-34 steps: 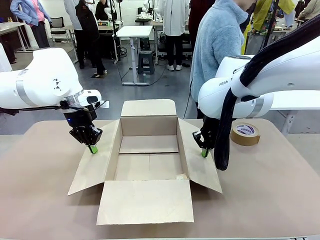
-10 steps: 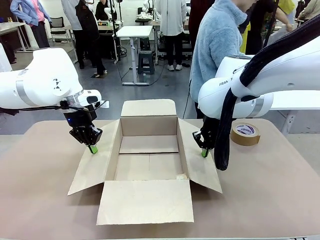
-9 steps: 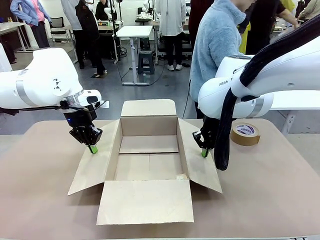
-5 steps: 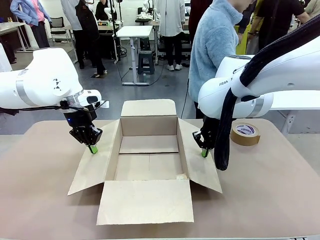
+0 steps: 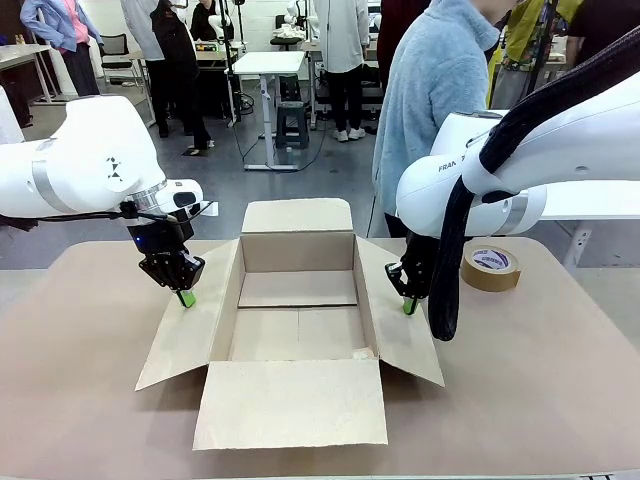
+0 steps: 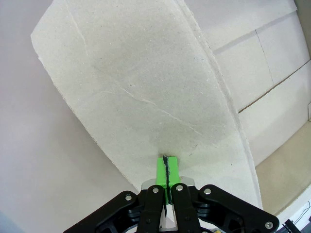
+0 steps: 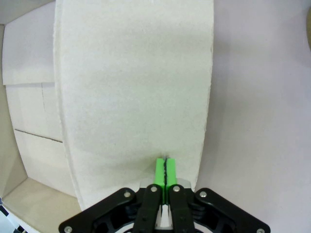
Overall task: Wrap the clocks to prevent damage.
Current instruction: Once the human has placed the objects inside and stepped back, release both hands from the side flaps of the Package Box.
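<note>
1. On the brown table (image 5: 540, 390), a big cardboard box (image 5: 297, 252) is sitting open, with all four of its flaps folded out.
2. The left gripper (image 5: 186, 298) is pointing down, and its tip is pressing on the left flap (image 5: 185, 345), about halfway along that flap.
3. Its green pads (image 6: 161, 167) are squeezing tight together, and they are not holding anything.
4. The right gripper (image 5: 408, 306) is pointing down too, and its tip is touching the right flap (image 5: 402, 340).
5. Its two fingers (image 7: 160, 172) are also pressing flat against each other, with nothing between them.
6. The near flap (image 5: 290, 402) is lying flat toward the robot, and the far flap (image 5: 298, 215) is standing up at the back.
7. The box floor (image 5: 298, 335) is showing plain cardboard with one line running across it.
8. A brown tape roll (image 5: 490, 268) is lying flat on the table, to the right of the right arm and apart from the box.
9. A person in a fuzzy light blue top (image 5: 430, 95) is standing at the far side of the table, behind the right arm.
</note>
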You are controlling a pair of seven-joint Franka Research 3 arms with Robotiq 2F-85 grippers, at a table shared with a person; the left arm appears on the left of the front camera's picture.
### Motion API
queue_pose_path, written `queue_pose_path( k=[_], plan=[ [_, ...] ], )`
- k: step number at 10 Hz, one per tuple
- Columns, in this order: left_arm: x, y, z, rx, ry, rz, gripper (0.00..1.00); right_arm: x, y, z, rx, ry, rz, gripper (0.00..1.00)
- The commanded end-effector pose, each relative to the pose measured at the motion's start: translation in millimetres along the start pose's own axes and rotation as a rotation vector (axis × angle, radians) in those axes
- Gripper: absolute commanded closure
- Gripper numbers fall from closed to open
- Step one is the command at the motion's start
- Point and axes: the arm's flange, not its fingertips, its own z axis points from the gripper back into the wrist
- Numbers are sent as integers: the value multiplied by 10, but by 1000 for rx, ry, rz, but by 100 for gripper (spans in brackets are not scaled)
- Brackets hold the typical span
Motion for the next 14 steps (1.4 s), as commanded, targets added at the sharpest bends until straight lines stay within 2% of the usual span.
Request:
queue_pose_path(
  k=[1,14],
  plan=[
    [9,7,-2,21,-9,15,100,-3,8,-6,-6,-1,-15,100],
    [9,7,-2,21,-9,15,100,-3,8,-6,-6,-1,-15,100]
  ],
)
